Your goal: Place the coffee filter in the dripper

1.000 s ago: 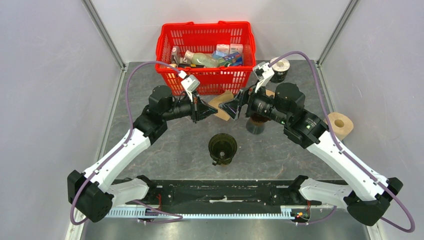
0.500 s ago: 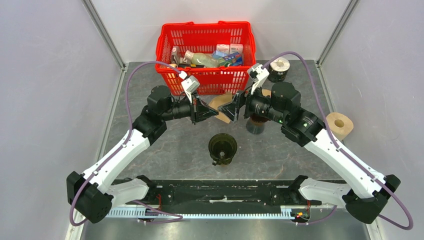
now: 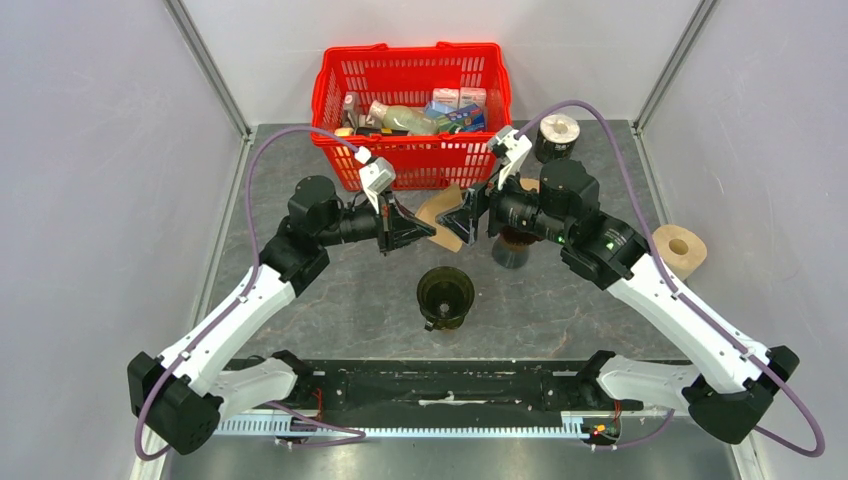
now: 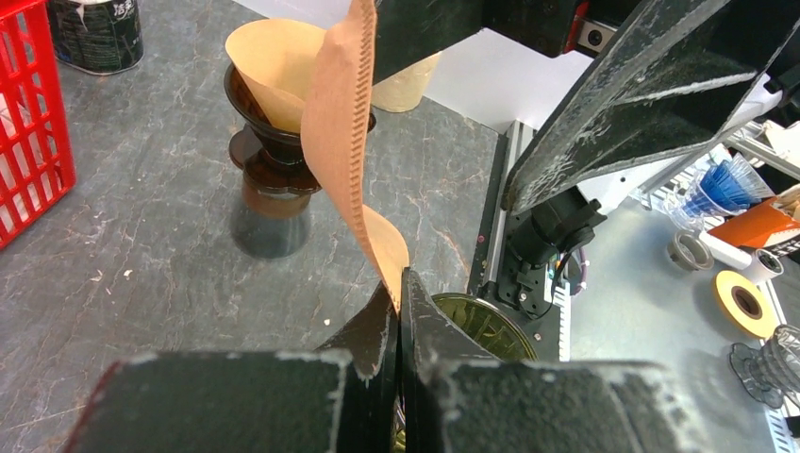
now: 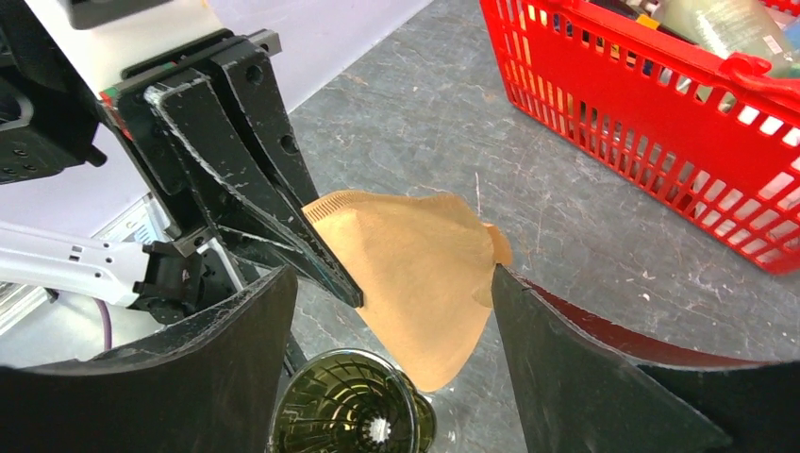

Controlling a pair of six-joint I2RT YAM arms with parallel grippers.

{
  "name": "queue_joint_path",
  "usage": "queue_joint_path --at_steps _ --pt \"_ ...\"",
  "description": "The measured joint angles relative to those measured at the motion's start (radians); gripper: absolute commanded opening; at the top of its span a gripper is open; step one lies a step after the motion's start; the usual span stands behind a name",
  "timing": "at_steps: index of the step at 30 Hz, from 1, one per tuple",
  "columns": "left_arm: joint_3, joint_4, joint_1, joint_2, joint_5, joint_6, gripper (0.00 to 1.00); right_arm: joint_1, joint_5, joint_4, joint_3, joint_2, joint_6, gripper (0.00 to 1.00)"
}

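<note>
The left claw (image 3: 428, 234) is pinching the paper filter (image 3: 443, 207) by its edge, holding it up over the tabletop (image 3: 350, 290), just beyond the dripper (image 3: 445, 293). The right claw (image 5: 389, 274) is gaping wide, its fingers flanking the filter.

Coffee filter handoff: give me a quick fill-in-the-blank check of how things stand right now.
1. The left gripper is ___ on the coffee filter's edge.
2. The right gripper is ___, with one finger on each side of the filter.
3. The green dripper nearest the arm bases is ___.
Missing words: shut; open; empty.
</note>
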Motion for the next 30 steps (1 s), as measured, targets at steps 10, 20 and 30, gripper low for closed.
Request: queue_joint_path --at_steps 10,20,30 --pt "-0.001 0.006 0.000 -0.003 0.000 0.000 0.02 0.000 -0.128 -0.005 0.033 0.006 0.008 0.79" --pt "-0.013 0.020 0.000 -0.022 0.007 0.003 0.02 0.000 -0.106 0.011 0.037 0.011 0.057 0.76" --pt "-0.021 0.042 0.000 -0.029 0.023 0.003 0.02 0.000 -0.173 0.144 0.036 0.032 0.179 0.77"
